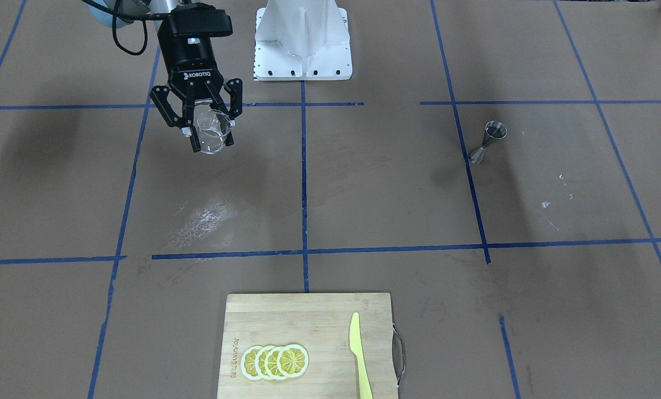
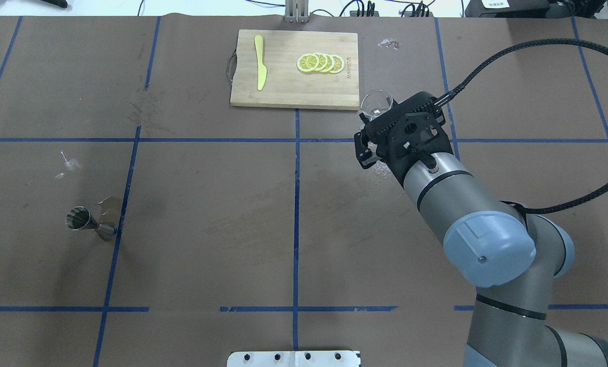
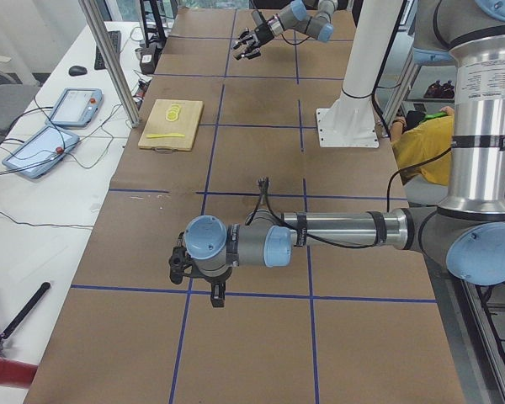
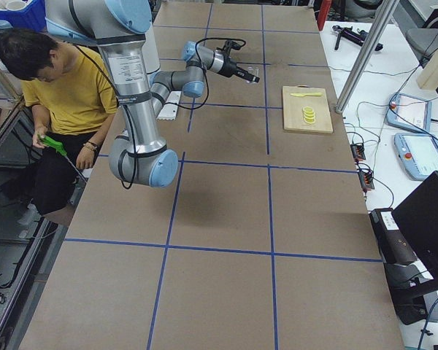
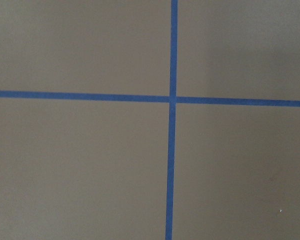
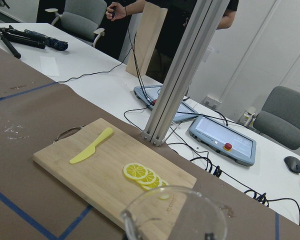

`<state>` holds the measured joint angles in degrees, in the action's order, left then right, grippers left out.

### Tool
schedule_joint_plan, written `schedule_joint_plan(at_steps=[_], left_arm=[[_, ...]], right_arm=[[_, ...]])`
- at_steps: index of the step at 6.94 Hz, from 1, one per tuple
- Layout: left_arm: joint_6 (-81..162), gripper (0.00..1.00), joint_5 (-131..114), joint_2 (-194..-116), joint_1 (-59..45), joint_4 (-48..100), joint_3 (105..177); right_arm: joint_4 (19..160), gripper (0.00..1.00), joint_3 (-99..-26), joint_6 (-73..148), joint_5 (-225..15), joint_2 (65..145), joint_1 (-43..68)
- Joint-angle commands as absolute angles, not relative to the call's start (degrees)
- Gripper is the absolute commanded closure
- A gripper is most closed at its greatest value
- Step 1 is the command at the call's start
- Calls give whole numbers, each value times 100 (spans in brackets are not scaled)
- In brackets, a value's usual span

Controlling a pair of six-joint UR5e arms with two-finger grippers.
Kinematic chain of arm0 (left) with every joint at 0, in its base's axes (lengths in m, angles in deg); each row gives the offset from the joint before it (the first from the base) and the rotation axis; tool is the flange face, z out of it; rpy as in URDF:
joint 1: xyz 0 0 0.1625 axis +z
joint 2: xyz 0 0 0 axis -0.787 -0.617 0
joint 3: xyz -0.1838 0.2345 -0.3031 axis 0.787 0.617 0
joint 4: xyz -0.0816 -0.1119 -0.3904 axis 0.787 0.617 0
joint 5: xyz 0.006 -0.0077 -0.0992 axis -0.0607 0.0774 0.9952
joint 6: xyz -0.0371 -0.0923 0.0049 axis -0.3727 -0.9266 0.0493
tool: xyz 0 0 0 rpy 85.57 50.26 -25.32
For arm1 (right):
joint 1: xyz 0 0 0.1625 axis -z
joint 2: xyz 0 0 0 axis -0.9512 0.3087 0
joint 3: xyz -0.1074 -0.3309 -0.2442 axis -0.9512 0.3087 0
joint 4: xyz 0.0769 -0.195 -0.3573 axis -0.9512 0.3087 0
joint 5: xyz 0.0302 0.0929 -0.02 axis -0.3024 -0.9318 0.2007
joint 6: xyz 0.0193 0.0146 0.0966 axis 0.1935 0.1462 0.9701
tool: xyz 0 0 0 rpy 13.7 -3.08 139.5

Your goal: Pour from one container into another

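Note:
My right gripper (image 1: pixel 212 144) hangs above the table, shut on the small clear glass beaker (image 1: pixel 211 132). From overhead the beaker (image 2: pixel 376 101) sticks out past the right gripper (image 2: pixel 373 116), close to the cutting board's corner. Its rim (image 6: pixel 175 215) fills the bottom of the right wrist view, and I cannot tell whether it holds anything. The steel hourglass jigger (image 1: pixel 488 142) stands upright far across the table, alone beside a blue tape line (image 2: pixel 85 221). My left gripper (image 3: pixel 195 282) shows only in the exterior left view, low over a tape crossing; it is wide open.
A bamboo cutting board (image 1: pixel 308 316) at the far edge carries lemon slices (image 1: pixel 275 361) and a yellow knife (image 1: pixel 359 354). The white robot base (image 1: pixel 303 44) stands at the near middle. A whitish smear (image 1: pixel 206 219) marks the paper. A seated person (image 4: pixel 66 95) is beside the robot.

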<state>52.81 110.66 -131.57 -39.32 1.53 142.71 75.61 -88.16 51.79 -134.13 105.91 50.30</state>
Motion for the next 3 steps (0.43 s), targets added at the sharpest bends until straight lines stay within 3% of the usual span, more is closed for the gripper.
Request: schedule_joint_plan(at_steps=[1,3], left_arm=[[5407,0,11060,-13022,-3941,327,14398],[5461,0,10599,-12943,-3933,785,14398]], right_arm=[[7553,100,-8851,5218,-13414,10600,5031],[7544,100,-9201,5421,-13422,11133,5022]])
